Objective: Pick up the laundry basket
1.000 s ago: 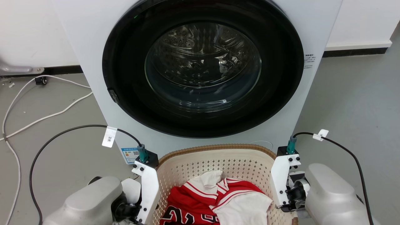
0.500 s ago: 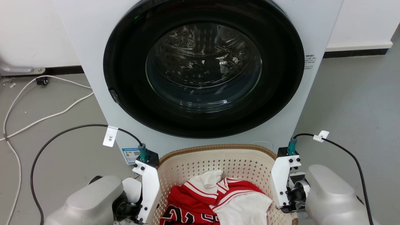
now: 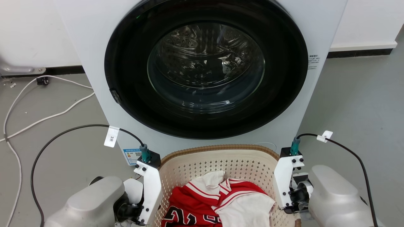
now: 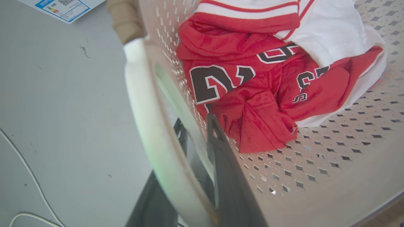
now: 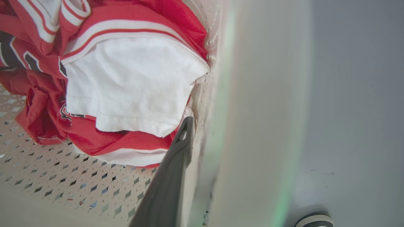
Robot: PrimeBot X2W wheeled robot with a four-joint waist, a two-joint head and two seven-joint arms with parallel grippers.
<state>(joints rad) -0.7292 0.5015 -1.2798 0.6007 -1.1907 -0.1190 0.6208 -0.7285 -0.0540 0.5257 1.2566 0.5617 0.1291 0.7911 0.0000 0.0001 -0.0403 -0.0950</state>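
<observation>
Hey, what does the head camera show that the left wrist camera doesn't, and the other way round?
Head view: the washing machine with its round dark door, and the right forearm beside the laundry basket. Left wrist view: the left fingers straddling the basket's white handle, plus the basket's perforated bottom. Shared: the basket's wall, the red jersey, the white garment, the grey floor.

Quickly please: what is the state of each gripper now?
Left gripper: closed on the laundry basket.
Right gripper: cannot be told; its outer finger is hidden.

A white cable tag (image 3: 111,138) reads "3米"; the washer sticker (image 3: 132,156) is illegible.
</observation>
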